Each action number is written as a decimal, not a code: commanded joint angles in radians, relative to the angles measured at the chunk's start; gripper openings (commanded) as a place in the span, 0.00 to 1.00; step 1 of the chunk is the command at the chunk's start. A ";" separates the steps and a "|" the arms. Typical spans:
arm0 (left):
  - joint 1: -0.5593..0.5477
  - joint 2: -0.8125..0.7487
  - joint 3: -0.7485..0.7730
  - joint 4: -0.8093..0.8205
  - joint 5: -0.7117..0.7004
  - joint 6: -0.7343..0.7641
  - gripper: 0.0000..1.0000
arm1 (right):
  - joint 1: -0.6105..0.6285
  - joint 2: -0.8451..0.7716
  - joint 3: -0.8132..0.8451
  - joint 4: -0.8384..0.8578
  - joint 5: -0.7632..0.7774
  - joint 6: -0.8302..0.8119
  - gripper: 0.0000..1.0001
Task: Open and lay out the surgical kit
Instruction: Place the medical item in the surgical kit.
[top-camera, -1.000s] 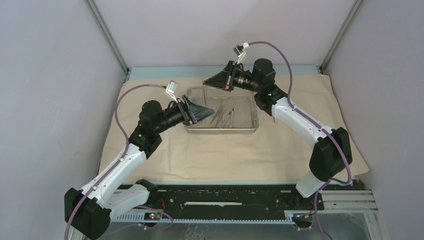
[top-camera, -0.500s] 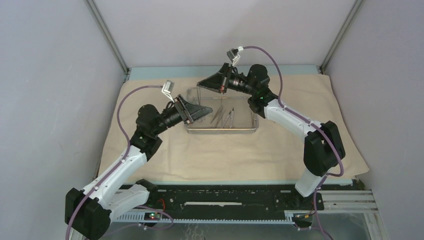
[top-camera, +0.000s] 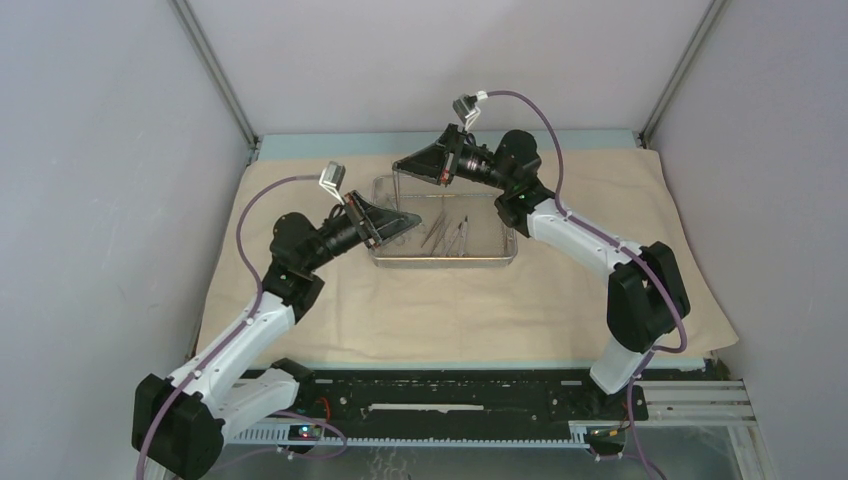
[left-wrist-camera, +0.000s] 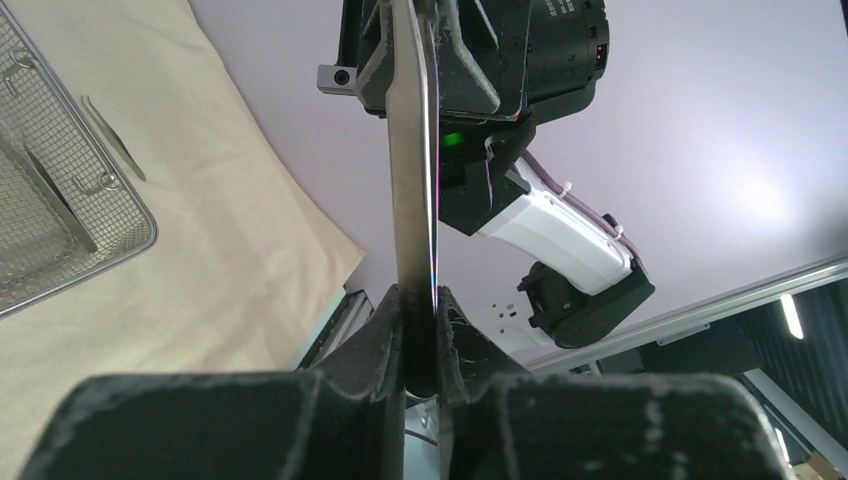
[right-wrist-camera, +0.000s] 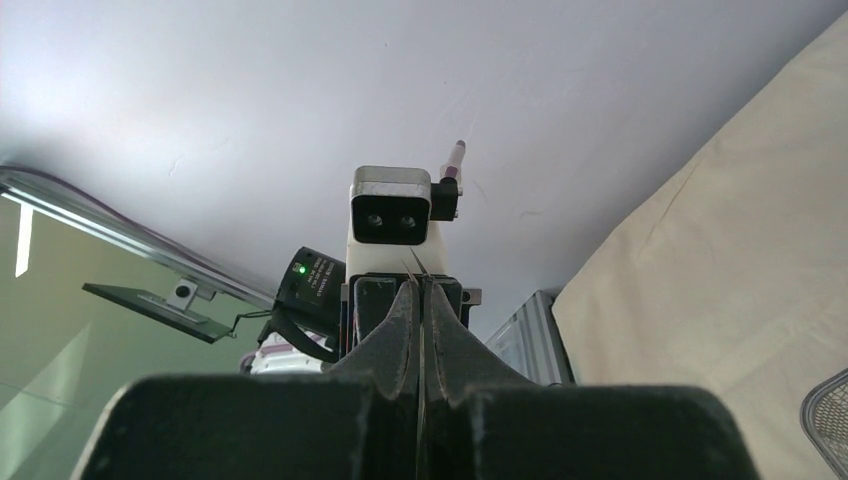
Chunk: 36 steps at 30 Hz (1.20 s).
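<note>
A slim pair of steel tweezers (left-wrist-camera: 412, 150) stands upright between both grippers, above the left end of the mesh tray (top-camera: 445, 260). My left gripper (left-wrist-camera: 420, 300) is shut on their lower end. My right gripper (right-wrist-camera: 421, 290) is shut on their upper end, and the two thin tips (right-wrist-camera: 415, 268) stick out past its fingers. In the top view the right gripper (top-camera: 400, 168) sits just behind and above the left gripper (top-camera: 410, 220). Slim steel instruments (top-camera: 450, 232) lie in the tray, which rests on the spread beige cloth wrap (top-camera: 450, 310).
A second slim steel piece (left-wrist-camera: 112, 137) lies on the cloth just outside a tray corner (left-wrist-camera: 140, 235). Grey walls enclose the table on the left, right and back. The black rail with the arm bases (top-camera: 440, 400) runs along the near edge.
My left gripper has closed from wide open onto the tweezers. My right arm shifted slightly left with the tweezers, then held still.
</note>
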 joint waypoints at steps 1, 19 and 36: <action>0.003 -0.008 -0.010 0.084 0.026 0.004 0.00 | 0.009 -0.007 0.004 -0.006 -0.003 -0.024 0.00; -0.004 -0.043 0.153 -0.551 -0.223 0.452 0.00 | 0.077 -0.201 0.070 -0.661 0.394 -0.405 0.45; -0.104 -0.033 0.235 -0.715 -0.441 0.594 0.00 | 0.223 -0.051 0.396 -1.093 0.770 -0.587 0.30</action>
